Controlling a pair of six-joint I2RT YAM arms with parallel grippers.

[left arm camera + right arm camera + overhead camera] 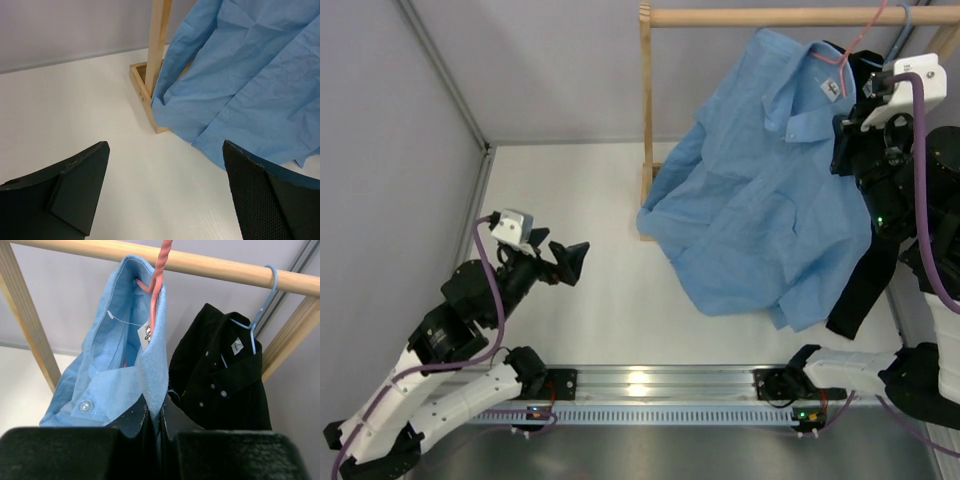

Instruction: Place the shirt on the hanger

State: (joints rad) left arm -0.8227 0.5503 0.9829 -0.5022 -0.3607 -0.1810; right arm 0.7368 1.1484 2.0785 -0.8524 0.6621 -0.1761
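- My left gripper (570,262) hovers over the white table (600,310), well to the left of the wooden clothes rack (646,120). Its jaws are spread wide with nothing between them.
- Through the left wrist camera I see the rack's post and base frame ahead. Blue cloth hangs down just beside the post.
- My right gripper (159,422) is raised close under the rack's top rail (210,262). Its jaws are pressed together on the front edge of the light blue shirt (770,190), just below the collar.
- That shirt hangs from the top rail on the pink wire hanger (159,275). The wire runs inside the collar and the hook rises across the rail.
- The shirt's body drapes down in front of the rack toward the table; I cannot tell whether the hem touches it.
- A black collared shirt (220,385) hangs on a pale blue hanger (260,305) from the same rail, just to the right of the blue one and close against it.
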